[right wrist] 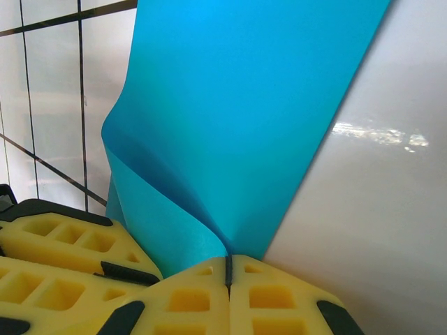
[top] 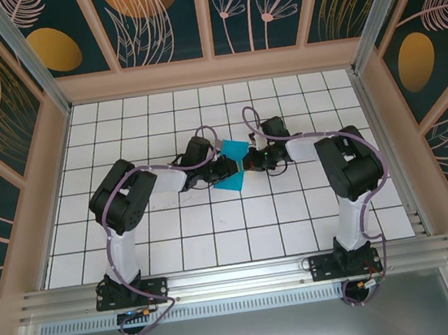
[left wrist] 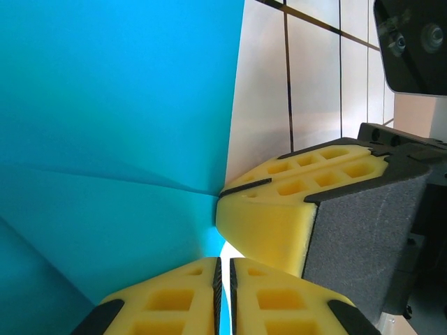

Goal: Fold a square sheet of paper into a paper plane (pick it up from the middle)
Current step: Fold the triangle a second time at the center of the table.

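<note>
The square sheet of paper (top: 230, 180) is teal-blue and held up off the grid floor at mid-table, bent along a crease between the two grippers. My left gripper (top: 219, 168) comes in from the left and my right gripper (top: 250, 163) from the right, almost touching. In the left wrist view the paper (left wrist: 119, 125) fills the left side; my left gripper (left wrist: 223, 264) has its yellow pads partly open at the sheet's edge, with the right gripper's fingers (left wrist: 279, 216) just beyond. In the right wrist view the paper (right wrist: 237, 118) curls upward from my right gripper (right wrist: 228, 261), shut on its folded edge.
The white grid floor (top: 215, 226) is walled by a wooden frame with patterned panels (top: 157, 20). An aluminium rail (top: 237, 276) carries both arm bases at the near edge. The left gripper's yellow fingers (right wrist: 56, 251) crowd the right wrist view's lower left.
</note>
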